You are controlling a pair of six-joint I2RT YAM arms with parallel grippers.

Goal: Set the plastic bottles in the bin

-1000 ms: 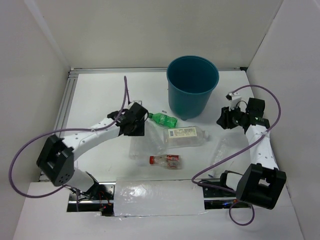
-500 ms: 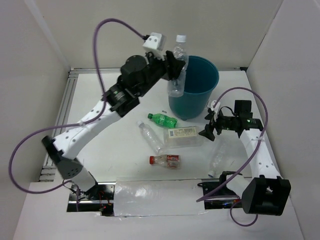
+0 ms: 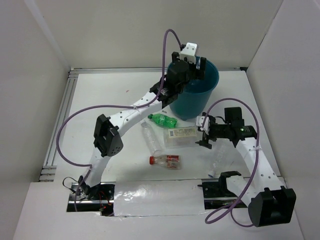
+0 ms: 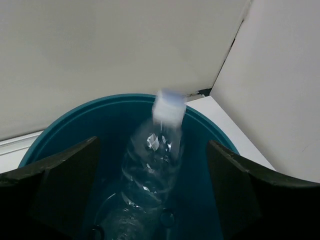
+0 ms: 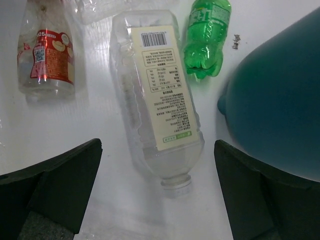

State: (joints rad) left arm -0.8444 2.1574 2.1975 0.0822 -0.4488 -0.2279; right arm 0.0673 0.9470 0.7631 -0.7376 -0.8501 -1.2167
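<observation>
Left wrist view tells most of it: the slim clear plastic bottle with a white cap [image 4: 152, 165] is inside the round teal-blue plastic bin [image 4: 65, 135], cap blurred, touching neither finger. The left end effector [image 3: 197, 66] stands wide open over the rim with nothing in it. Half a second ago it held that bottle upright above the rim, and a second ago the arm was low by the small green plastic bottle [image 3: 162, 120]. The right end effector [image 3: 201, 133], only partly open then, has spread fully, holds nothing, and has moved over the flat clear plastic bottle with a white label [image 5: 160, 110], which lies on the white surface [image 3: 100, 100]. My worry is the left arm pulling back: it sits close over the rim and could catch the light bin and tip it. On the right, that flat bottle is broad and slick, so I'd expect it to squirt from a pinch. The green bottle lies just beside it and the bin wall near, so a finger may knock either. The red-labelled clear bottle [image 5: 47, 57] lies apart.
</observation>
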